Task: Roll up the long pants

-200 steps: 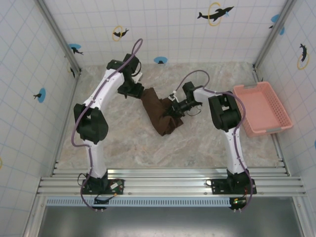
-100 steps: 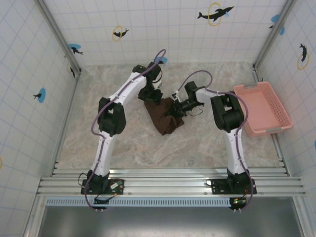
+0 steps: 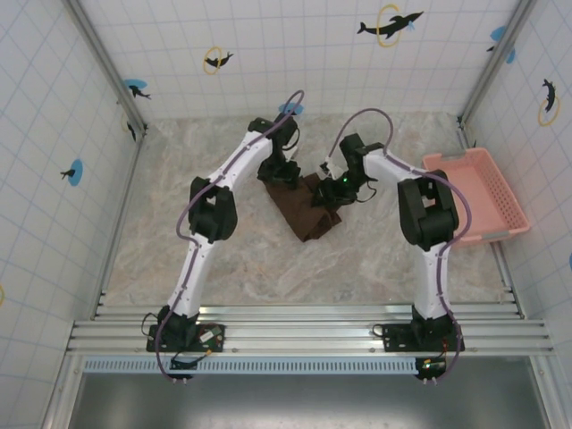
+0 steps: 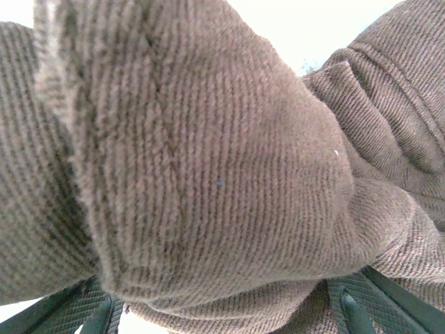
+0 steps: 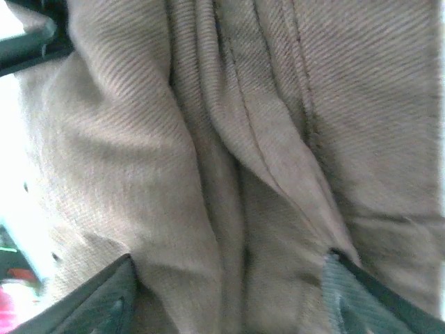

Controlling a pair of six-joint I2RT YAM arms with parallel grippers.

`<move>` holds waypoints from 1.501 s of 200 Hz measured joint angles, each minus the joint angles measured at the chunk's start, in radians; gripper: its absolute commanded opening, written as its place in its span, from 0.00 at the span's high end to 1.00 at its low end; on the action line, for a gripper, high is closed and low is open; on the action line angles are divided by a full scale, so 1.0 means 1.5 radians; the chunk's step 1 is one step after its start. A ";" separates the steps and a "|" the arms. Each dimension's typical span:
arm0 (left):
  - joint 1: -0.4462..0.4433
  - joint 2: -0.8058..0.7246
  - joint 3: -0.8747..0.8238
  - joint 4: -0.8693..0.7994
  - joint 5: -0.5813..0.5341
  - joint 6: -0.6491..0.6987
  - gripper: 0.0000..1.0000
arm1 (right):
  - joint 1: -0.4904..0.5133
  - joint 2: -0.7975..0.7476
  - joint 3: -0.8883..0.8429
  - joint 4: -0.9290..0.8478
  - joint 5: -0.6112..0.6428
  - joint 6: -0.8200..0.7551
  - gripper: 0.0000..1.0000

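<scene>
Standing wide open, your left gripper (image 3: 284, 177) and right gripper (image 3: 329, 194) press into the long pants (image 3: 306, 214), a dark brown bundle bunched mid-table (image 3: 223, 255), with fabric crowding between both sets of fingers.

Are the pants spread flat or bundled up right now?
Bundled up: the long pants lie as one compact brown heap, no legs stretched out. Whether it is a tidy roll, cannot tell.
</scene>
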State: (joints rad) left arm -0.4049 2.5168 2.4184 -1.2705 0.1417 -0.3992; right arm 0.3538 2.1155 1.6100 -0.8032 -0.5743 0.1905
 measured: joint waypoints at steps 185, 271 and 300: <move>0.007 0.000 -0.016 0.015 0.026 -0.002 0.22 | 0.364 0.051 0.099 -0.095 0.655 -0.094 0.14; 0.012 -0.022 -0.063 0.054 0.037 -0.004 0.22 | 0.363 0.126 0.116 -0.100 0.877 -0.143 0.15; 0.013 -0.025 -0.070 0.059 0.038 -0.004 0.22 | 0.325 0.136 0.137 -0.105 0.838 -0.178 0.32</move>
State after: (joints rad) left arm -0.3859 2.4790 2.3135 -1.1824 0.1982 -0.4049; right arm 0.8417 2.3192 1.8149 -0.9604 0.6834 -0.0765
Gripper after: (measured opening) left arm 0.776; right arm 0.772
